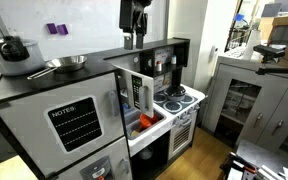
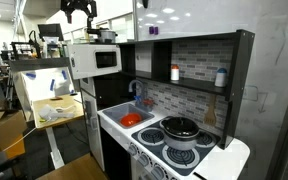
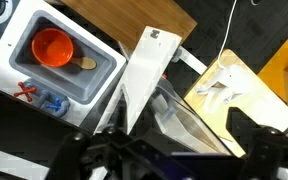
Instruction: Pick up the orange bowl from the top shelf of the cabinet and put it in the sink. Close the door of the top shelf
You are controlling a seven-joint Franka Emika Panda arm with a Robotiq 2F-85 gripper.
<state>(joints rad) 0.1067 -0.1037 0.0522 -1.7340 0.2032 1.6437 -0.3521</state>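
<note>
The orange bowl [image 3: 53,47] is already sitting in the sink [image 3: 84,85], so the 1 job you are left with looks like closing the door [image 2: 94,60] of the top shelf [image 2: 128,60]. The door is standing wide open, swung out away from the cabinet [image 1: 34,130]. In the wrist view you are looking down on it from above. I am guessing the door is light and stiff, a flat toy panel turning on a hinge, so a soft push should be enough. It is looking smooth, so a pinch on its thin edge may be slipping off. Pushing flat on its outer face, far from the hinge, seems the easier way. The bowl looks like light, hard plastic with a thin rim, but you are probably not needing to grab it again. Your gripper [image 2: 81,10] is hanging high above the door with its jaws spread as wide as they go. It is holding nothing and touching nothing.
</note>
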